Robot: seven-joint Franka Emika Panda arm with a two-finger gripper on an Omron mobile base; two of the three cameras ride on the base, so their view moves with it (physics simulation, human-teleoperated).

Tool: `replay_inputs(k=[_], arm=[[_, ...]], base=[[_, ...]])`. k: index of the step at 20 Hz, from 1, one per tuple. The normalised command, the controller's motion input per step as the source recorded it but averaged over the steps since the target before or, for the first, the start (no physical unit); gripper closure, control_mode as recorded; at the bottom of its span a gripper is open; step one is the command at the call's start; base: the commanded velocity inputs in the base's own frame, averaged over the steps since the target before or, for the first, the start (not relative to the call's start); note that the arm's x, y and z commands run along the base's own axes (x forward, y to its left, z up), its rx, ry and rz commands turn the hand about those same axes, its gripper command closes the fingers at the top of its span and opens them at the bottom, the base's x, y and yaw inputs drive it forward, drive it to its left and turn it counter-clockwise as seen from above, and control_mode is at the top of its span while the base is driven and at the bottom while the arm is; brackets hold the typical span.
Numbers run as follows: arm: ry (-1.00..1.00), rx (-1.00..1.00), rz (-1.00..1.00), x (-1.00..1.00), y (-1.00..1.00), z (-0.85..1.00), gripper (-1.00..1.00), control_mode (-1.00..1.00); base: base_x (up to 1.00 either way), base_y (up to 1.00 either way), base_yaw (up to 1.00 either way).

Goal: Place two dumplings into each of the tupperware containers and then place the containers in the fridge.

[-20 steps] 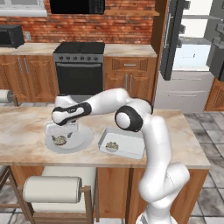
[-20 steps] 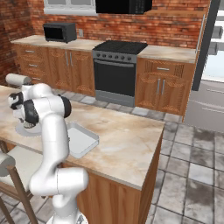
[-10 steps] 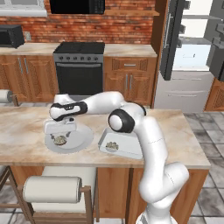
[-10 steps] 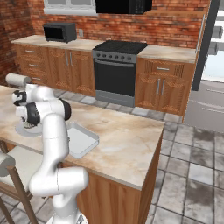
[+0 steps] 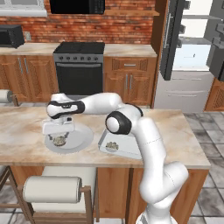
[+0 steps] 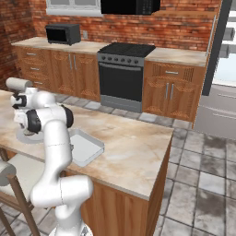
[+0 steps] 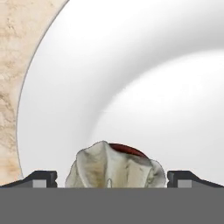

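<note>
The arm reaches left across the marble counter (image 5: pixel 17 131) and holds the gripper (image 5: pixel 59 135) low over a round white plate (image 5: pixel 81 139). Its jaws stand wide apart; in the hand view the two dark tips (image 7: pixel 40 178) sit just to either side of a dumpling (image 7: pixel 114 168), which lies between them on the plate (image 7: pixel 131 65), not clamped. Whether the tips touch the dumpling cannot be told. In the left base view that dumpling (image 5: pixel 58 140) shows as a small speckled lump just under the hand.

Just right of the plate, a container (image 5: pixel 127 148) rests on the counter, partly hidden behind the arm's elbow. A second dumpling (image 5: pixel 112 145) lies inside it near its left end. From the right base view the same container (image 6: pixel 85 146) sits beside the arm, near the counter's front edge; its inside looks bare from that side, and the plate (image 6: pixel 25 137) peeks out behind the arm.

The fridge (image 5: pixel 192 57) stands at the far right of the kitchen, well apart from the counter, with its dark doors swung open and the white interior and pale drawer visible. A black oven (image 5: pixel 78 70) sits against the brick wall between wooden cabinets, and a microwave (image 6: pixel 63 33) rests on the back worktop. A stool (image 5: pixel 52 189) stands at the counter's near side
</note>
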Motion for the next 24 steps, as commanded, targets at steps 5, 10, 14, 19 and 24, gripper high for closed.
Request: replay_inputs(k=[5, 10, 14, 19, 24], arm=[[0.00, 0.00, 0.00, -0.41, -0.12, 0.00, -1.00, -1.00], [0.00, 0.00, -0.01, -0.15, -0.28, 0.00, -1.00, -1.00], [0.01, 0.00, -0.02, -0.09, -0.13, 0.00, -1.00, -1.00], [0.00, 0.00, 0.00, 0.02, 0.08, 0.00, -1.00, -1.00], [0.00, 0.00, 0.00, 0.12, 0.13, 0.00, -1.00, -1.00]], base=[[0.00, 0.00, 0.00], [0.00, 0.00, 0.00], [0.00, 0.00, 0.00], [0.00, 0.00, 0.00], [0.00, 0.00, 0.00]])
